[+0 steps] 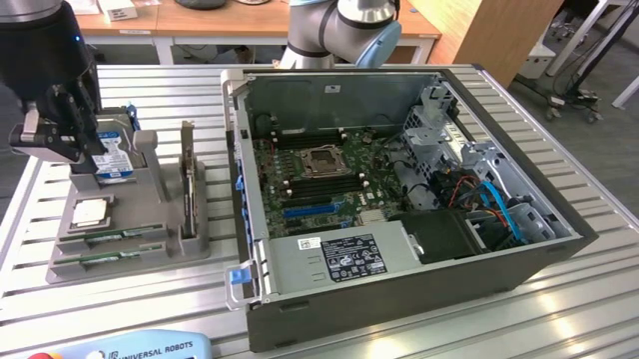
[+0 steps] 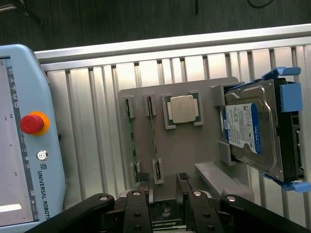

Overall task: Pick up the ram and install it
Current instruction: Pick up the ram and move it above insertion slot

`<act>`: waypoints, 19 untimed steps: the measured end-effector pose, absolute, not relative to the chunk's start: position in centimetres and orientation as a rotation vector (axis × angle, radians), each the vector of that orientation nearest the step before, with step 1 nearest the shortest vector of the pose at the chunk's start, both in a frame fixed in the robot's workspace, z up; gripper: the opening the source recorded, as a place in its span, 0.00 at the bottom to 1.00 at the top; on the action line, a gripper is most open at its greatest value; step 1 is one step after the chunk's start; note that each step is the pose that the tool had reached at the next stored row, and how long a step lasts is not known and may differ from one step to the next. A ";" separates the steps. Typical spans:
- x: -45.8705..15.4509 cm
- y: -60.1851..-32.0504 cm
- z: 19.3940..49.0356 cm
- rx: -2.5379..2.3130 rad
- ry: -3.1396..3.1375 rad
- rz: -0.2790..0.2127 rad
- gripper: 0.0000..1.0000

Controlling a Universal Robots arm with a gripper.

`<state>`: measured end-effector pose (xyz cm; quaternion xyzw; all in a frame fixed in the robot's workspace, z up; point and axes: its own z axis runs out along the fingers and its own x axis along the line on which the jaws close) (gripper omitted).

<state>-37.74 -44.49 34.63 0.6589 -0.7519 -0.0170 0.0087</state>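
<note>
Two ram sticks (image 1: pixel 112 235), one processor (image 1: pixel 92 212), one hard drive (image 1: pixel 116 161)

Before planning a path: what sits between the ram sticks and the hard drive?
The square silver processor, between ram sticks and hard drive, in the wrist view.

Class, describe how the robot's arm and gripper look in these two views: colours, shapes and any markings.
The arm shows a rounded silver-grey joint with a pale blue cap; its wrist section is black with a small blue light. The gripper is black, with linkage bars, round silver bolt heads and two narrow fingers.
</note>
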 end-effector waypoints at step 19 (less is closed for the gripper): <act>-37.7 -44.5 32.9 2.059 -2.349 -0.053 0.35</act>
